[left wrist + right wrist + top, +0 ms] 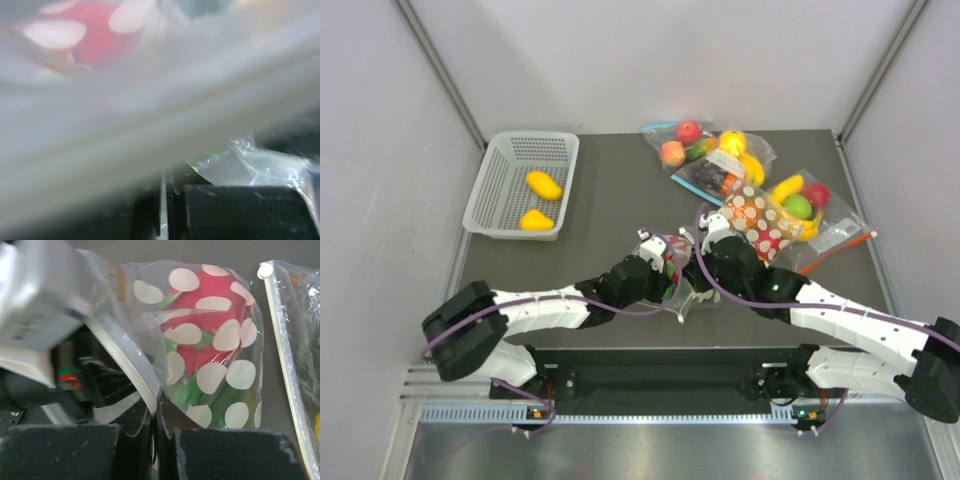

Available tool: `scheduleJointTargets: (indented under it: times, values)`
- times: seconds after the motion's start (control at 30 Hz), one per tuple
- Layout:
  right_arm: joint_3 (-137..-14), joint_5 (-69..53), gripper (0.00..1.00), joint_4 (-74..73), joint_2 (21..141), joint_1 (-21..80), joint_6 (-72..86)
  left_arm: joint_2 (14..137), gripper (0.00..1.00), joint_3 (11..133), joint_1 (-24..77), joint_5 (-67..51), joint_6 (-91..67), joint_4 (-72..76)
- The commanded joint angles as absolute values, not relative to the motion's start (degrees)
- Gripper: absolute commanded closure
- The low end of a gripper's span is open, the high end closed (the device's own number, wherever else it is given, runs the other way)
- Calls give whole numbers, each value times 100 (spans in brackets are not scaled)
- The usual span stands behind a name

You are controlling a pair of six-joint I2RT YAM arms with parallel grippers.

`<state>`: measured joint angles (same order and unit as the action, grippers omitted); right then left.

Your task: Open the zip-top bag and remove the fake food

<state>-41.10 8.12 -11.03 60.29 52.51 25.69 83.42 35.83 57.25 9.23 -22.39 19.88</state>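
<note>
The dotted zip-top bag [680, 292] hangs between my two grippers near the table's front middle. In the right wrist view the bag [220, 385] shows a red piece with green leaves [200, 310] and a green piece [190, 392] inside. My right gripper [156, 412] is shut on the bag's white zip edge [127, 365]; it also shows in the top view [700, 262]. My left gripper [663, 266] is shut on the bag's other edge. In the left wrist view the blurred bag [150, 110] fills the frame above that gripper [167, 200]. Two yellow pieces [544, 185] lie in the basket.
A white mesh basket [500, 175] stands at the back left. A second dotted bag showing orange [758, 222] lies just behind my right gripper. Undotted bags with toy fruit [705, 150] [810, 205] lie at the back right. An edge of a neighbouring bag [285, 370] is close on the right.
</note>
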Motion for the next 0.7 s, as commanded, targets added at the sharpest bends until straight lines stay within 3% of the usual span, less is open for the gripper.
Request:
scheduleJointTargets:
  times: [0.0,0.3,0.57,0.63,0.67]
  values:
    - [-4096,923,100,-932,5897,5256,2628,7543,100,3560,5704,853,-2171,2198]
    - [-4122,967,100,-1019,5942,5229,2593,6654,100,3401,5643,1010,-2171,1969]
    - [-3999,756,100,-1169,5643,5291,2549,6758,100,3322,5063,870,-2241,2258]
    - [-3982,642,94,-1186,5476,5335,2505,6811,100,3287,4966,826,-2250,2355]
    - [-3964,624,76,-1187,5406,5352,2514,6846,100,3287,4940,817,-2259,2451]
